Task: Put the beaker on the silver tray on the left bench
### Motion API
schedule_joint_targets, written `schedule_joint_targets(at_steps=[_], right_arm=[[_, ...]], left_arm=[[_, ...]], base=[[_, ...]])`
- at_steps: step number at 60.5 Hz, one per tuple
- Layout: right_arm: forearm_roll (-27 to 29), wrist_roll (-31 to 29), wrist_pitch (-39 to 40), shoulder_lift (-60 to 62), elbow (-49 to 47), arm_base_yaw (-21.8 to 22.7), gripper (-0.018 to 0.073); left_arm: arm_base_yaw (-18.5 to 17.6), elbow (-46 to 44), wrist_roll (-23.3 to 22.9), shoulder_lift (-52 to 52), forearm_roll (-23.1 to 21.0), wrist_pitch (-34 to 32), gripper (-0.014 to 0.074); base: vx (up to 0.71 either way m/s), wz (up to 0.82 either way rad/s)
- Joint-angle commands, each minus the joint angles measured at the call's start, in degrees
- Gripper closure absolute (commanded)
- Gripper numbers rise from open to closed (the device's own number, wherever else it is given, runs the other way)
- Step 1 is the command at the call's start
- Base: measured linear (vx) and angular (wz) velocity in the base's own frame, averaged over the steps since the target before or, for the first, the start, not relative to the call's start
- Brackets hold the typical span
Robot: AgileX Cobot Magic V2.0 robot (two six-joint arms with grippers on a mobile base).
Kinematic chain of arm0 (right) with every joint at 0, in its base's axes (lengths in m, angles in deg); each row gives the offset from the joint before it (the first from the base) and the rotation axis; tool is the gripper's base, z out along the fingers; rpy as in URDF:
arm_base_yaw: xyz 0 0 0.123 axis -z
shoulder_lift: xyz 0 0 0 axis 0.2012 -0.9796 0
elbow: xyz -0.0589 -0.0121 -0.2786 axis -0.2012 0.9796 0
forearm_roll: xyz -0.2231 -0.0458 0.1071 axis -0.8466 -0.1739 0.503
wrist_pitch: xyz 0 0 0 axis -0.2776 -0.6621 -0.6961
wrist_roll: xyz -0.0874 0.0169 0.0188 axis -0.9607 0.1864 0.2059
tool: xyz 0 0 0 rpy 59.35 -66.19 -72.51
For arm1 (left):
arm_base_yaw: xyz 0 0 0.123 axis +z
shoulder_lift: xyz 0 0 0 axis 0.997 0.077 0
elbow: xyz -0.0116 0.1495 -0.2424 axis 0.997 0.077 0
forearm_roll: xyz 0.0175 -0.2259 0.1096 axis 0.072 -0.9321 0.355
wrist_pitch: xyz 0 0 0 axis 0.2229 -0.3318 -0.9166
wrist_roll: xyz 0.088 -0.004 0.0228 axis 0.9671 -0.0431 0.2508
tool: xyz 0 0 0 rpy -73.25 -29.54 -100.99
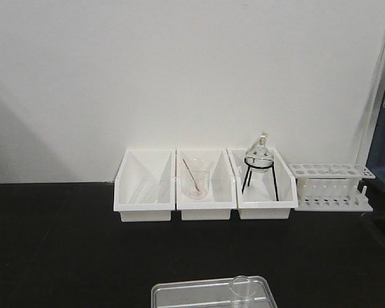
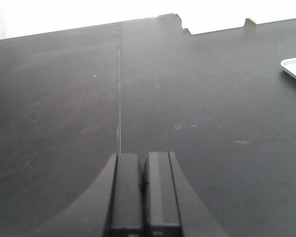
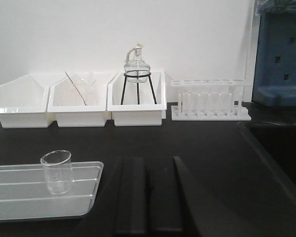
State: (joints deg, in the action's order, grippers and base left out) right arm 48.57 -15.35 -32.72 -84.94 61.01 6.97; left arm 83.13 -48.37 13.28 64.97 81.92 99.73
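Since the beaker [image 3: 57,171] already stands upright inside the silver tray [image 3: 19,197], near its right end at the bench's [image 1: 64,244] front edge, the move looks done. Both arms sit low and level, left gripper [image 2: 142,190] and right gripper [image 3: 148,197] pressed together, empty.

bench [image 1: 58,250] matte black | tray [image 3: 19,197] silver-grey | beaker [image 3: 57,172] clear | bins [image 1: 207,192] white

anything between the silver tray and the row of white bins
Nothing: in the exterior view, only bare black bench separates the silver tray from the white bins.
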Motion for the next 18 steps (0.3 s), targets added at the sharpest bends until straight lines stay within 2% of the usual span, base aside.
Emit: schedule_joint_targets(at_steps=[1,18], right_arm=[[-0.6,-0.1,4.6,0.7,0.3,0.4,0.0573],[-0.6,-0.1,4.6,0.7,0.3,0.4,0.0573]], left_arm=[[-0.4,1.1,-0.1,-0.4,-0.2,-4.3,0.0595],[-0.4,1.1,-0.1,-0.4,-0.2,-4.3,0.0595]], base=[[0.0,0.0],[0.0,0.0]])
